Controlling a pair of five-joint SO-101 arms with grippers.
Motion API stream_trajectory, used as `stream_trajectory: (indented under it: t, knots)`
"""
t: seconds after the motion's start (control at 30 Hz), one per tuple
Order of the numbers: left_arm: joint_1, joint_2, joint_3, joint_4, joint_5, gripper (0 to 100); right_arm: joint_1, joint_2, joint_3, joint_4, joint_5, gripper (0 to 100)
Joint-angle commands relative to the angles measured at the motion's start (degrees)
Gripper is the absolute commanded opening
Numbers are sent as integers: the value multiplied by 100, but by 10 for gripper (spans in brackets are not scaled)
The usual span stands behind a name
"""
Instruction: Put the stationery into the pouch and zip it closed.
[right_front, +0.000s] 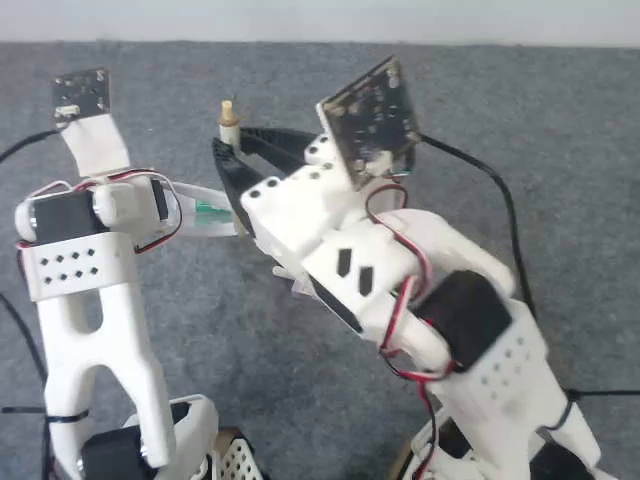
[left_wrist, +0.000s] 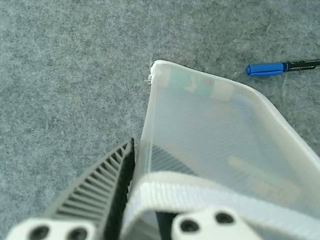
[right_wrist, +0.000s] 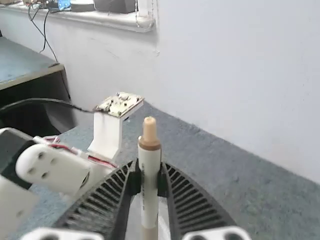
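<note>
Grey mat (right_front: 560, 120): spread under both arms, with a pale wall (right_wrist: 240, 75) along its far side.
Right arm (right_front: 400, 270): the bulkier shape in the high view, stretched up and across toward the middle of the mat, with its circuit board tilted above the wrist.
Left arm (right_front: 80, 260): standing at the other side, wrist turned in toward the right arm; red and white wires looped around its joint.
Pouch (left_wrist: 215, 125): translucent white mesh, held up by one edge in the left pincer, the far corner pointing down toward the mat; contact with the mat not clear. Greenish and pale shapes faintly visible through the mesh. Zip open or closed: cannot tell.
Left pincer (left_wrist: 142, 160): closed down on the pouch's near edge, one black ribbed finger outside the mesh, the other showing dark through it.
Right pincer (right_wrist: 148, 175): clamped tight on the white pen, a black ribbed finger pressed against each side, held clear above the mat.
White pen (right_wrist: 150, 150): gripped around its barrel, the beige tip sticking out past the fingertips.
Blue pen (left_wrist: 280, 67): lying flat on the mat near the pouch's far end, apart from it; blue cap, dark barrel.
</note>
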Motion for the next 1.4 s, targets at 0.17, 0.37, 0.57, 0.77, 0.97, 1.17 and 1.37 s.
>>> stream_trajectory:
  t: [0.17,0.37,0.57,0.77,0.97,1.17,1.37]
  knots:
    - [0,0,-31,35,53,9,-4,-224,1231,-2097,554,6]
    - [0,0,-31,26,53,9,-4,-224,2013,-2747,958,6]
    - [0,0,-31,26,53,10,-4,-277,2998,-3011,1846,6]
    - [9,0,-84,26,44,11,-40,-1051,3868,-2976,2646,6]
    - [26,0,-215,62,35,11,-127,-1349,4440,-2967,3007,6]
    - [26,0,-224,62,18,12,-136,-1349,4589,-2967,3068,6]
    - [44,-9,-453,396,-343,43,-101,-866,4589,-3002,3077,6]
